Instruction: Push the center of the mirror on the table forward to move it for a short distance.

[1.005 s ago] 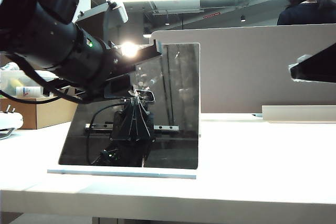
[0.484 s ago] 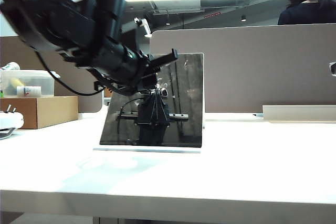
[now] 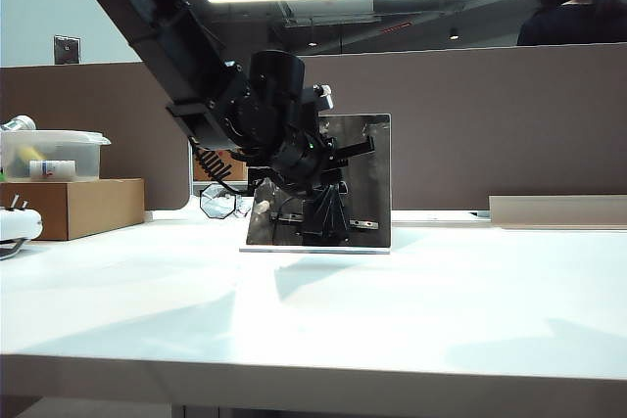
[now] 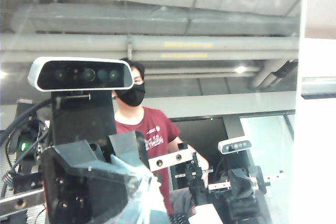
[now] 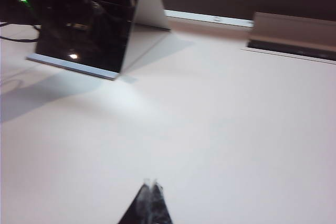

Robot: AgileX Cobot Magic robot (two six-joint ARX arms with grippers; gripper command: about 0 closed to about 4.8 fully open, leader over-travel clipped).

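Far back on the tabletop (image 3: 411, 320), near the brown partition (image 3: 490, 124), the mirror (image 3: 367, 178) is standing upright on its thin pale base, and my left gripper (image 3: 328, 159) is pressing against the middle of its glossy face. I am holding that arm stretched long and low so that the push is landing near the panel's center, which, I judge, is keeping it sliding straight rather than twisting or tipping backward. My left gripper's tips are together, dark against dark glass in the exterior view, and my left wrist view is filling with the mirror (image 4: 210, 103) itself, reflecting cameras, the ceiling and a masked person. My right gripper (image 5: 148, 203) is hanging over bare white surface with its tips pressed together, well apart from the mirror (image 5: 89, 24), staying clear of the push line. Behind the panel, little room is remaining before the partition, so I am judging that the short shove is close to done. A cardboard box (image 3: 73, 208) is sitting off to the left side and a pale tray-like rail (image 3: 558, 210) to the right, both well clear, while the wide front area is lying open for drawing my arm back.
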